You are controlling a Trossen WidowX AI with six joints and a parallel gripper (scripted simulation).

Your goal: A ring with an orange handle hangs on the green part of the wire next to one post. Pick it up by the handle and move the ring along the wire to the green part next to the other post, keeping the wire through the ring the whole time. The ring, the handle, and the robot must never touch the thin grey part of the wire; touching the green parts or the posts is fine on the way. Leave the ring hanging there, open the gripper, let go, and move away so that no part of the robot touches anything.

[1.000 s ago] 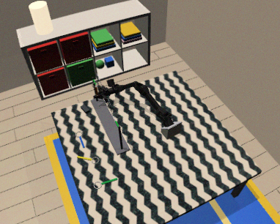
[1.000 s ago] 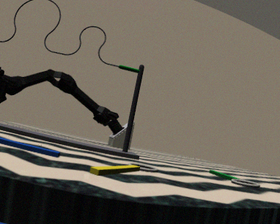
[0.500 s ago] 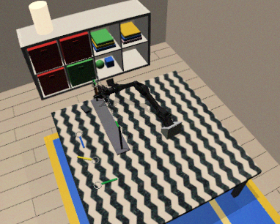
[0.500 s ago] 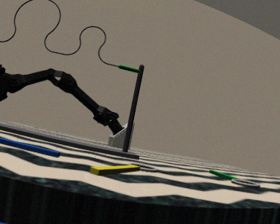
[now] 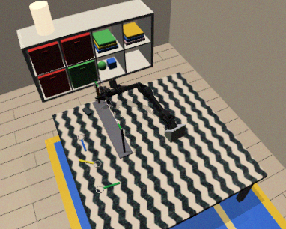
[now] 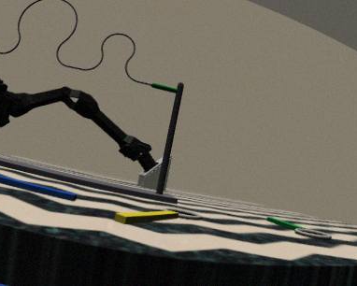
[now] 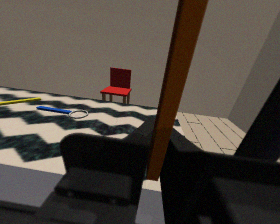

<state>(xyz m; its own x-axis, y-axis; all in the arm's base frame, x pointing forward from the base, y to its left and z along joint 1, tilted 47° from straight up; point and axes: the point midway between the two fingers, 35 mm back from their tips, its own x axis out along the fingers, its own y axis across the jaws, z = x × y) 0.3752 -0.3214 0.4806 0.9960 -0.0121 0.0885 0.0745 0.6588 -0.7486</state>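
An orange handle (image 7: 178, 75) stands nearly upright between my fingers in the wrist view. My gripper (image 7: 154, 121) (image 5: 99, 93) is shut on it at the far post, by the green wire part (image 5: 96, 82) there. The ring's edge shows around that green part. The thin wavy wire (image 6: 81, 65) runs from there to the green part (image 6: 164, 87) (image 5: 120, 126) at the near post (image 6: 171, 135) (image 5: 123, 139). Both posts stand on a long grey base plate (image 5: 111, 129).
Three spare rings lie on the table left of the plate, with blue (image 5: 83, 144) (image 6: 32, 186), yellow (image 5: 87, 162) (image 6: 146, 216) and green (image 5: 111, 185) (image 6: 282, 222) handles. A small dark block (image 5: 89, 111) lies near the far post. A shelf unit (image 5: 84, 22) stands behind the table.
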